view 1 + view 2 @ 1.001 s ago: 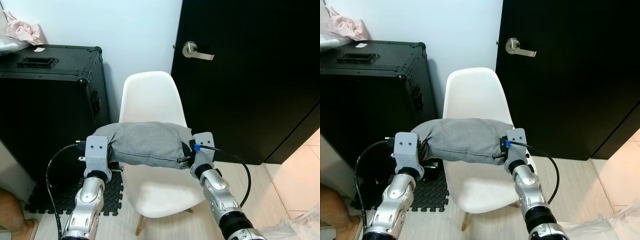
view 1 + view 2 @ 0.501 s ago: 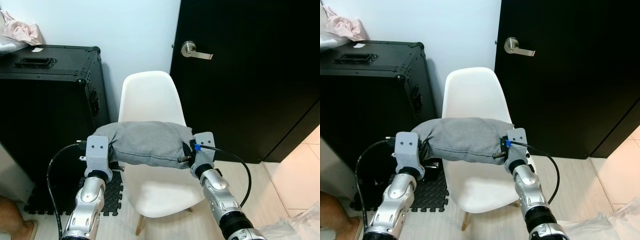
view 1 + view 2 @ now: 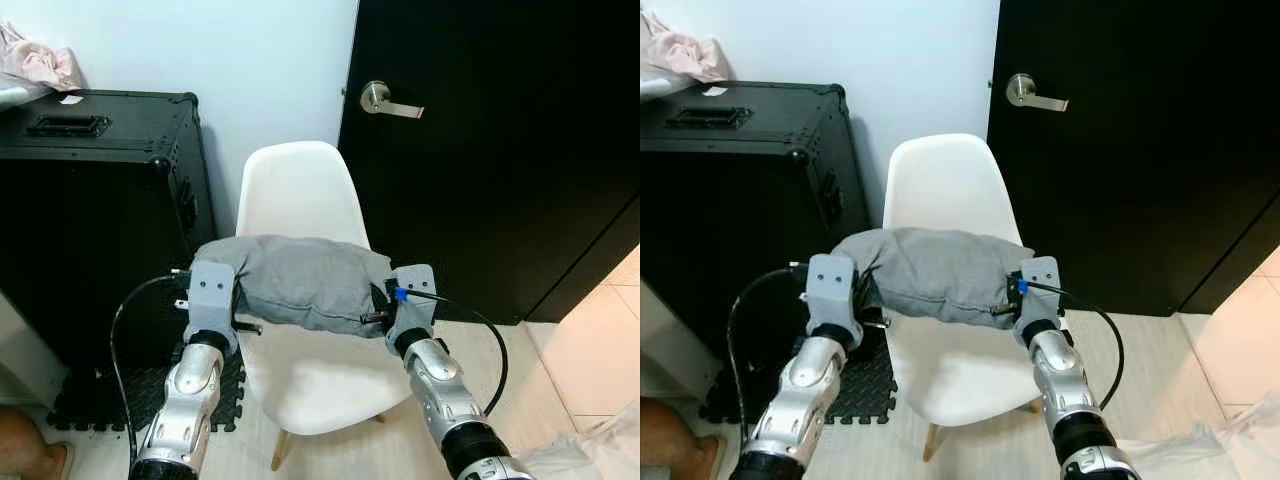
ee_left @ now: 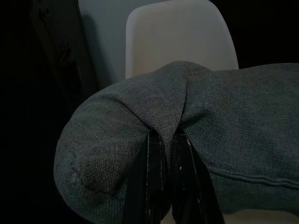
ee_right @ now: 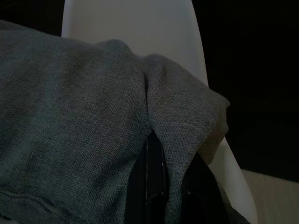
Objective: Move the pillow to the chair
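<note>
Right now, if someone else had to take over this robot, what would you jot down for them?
Left gripper: shut on the grey pillow's left end.
Right gripper: shut on its right end.
The pillow hangs between both arms, above the front of the white chair, not yet resting on the seat.
Done: pillow picked up and carried to the chair.
Left: lower it onto the seat, open both grippers, back away.

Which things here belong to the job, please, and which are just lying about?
Job: pillow, held over the seat; chair; left claw and right claw, each shut on a pillow end.
Lying about: black case, door with handle, pink cloth, floor mat.
</note>
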